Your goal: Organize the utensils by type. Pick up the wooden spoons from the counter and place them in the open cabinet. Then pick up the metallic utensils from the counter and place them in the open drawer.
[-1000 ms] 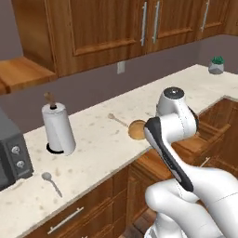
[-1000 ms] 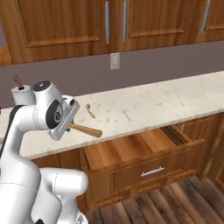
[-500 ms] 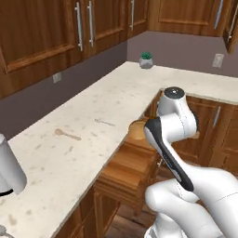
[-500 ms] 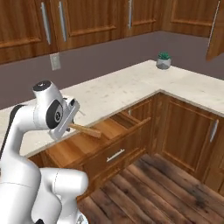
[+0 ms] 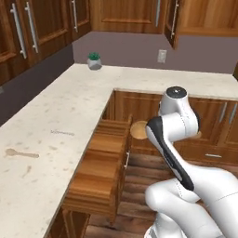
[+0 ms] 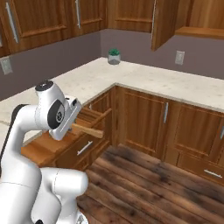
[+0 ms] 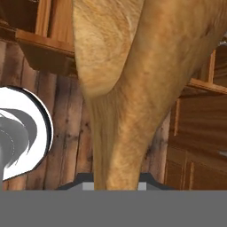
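Note:
My gripper [image 6: 71, 124] is shut on a light-wood spoon [image 7: 128, 84], held at chest height in front of the base cabinets. Its round bowl [image 5: 138, 129] pokes out left of the hand, and its handle [image 6: 89, 130] sticks out over the open drawer [image 6: 48, 148]. A second wooden spoon [image 5: 18, 153] lies on the beige counter [image 5: 79, 100] at the far left. The thin silver spoon [image 5: 62, 133] lies on the counter just beyond the pulled-out open drawer [image 5: 100, 169]. The open cabinet [image 5: 209, 29] hangs at the upper right, its door [image 6: 164, 22] swung outward.
A small potted plant [image 5: 94, 61] stands in the counter's corner, also the potted plant [image 6: 114, 56] from the other side. A wall outlet [image 6: 179, 57] sits below the open cabinet. Wooden floor [image 6: 144, 183] spreads in front of the base cabinets.
The whole picture has shifted as the base turned along the counter; the corner and the open cabinet have come into view. The gripper still holds the wooden spoon in the same pose.

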You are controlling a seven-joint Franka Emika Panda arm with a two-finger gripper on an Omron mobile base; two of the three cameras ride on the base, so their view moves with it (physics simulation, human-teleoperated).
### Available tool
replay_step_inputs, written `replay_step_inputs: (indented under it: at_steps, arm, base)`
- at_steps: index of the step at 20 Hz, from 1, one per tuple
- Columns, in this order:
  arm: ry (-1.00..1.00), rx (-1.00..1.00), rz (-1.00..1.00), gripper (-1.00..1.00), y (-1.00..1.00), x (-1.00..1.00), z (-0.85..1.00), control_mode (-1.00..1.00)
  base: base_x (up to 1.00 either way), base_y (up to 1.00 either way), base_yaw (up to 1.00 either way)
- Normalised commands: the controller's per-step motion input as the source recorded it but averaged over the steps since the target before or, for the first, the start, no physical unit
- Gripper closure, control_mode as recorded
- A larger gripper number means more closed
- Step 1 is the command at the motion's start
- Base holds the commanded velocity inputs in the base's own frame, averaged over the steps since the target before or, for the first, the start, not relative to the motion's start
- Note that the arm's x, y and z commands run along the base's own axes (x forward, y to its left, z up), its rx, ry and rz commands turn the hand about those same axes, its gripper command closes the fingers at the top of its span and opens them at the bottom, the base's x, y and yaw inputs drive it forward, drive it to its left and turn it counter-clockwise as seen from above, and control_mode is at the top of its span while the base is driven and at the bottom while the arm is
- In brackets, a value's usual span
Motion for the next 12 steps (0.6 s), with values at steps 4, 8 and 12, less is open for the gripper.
replay_step_inputs:
  at_steps: [4, 8, 12]
  arm:
    - [0.0, 0.0, 0.0, 1.0, 0.0, 0.0, 0.0, 1.0]
    - [0.0, 0.0, 0.0, 1.0, 0.0, 0.0, 0.0, 1.0]
    - [0.0, 0.0, 0.0, 1.0, 0.0, 0.0, 0.0, 1.0]
  base:
    - [0.23, -0.65, -0.09]
    - [0.23, -0.72, -0.05]
    - [0.27, -0.73, -0.11]
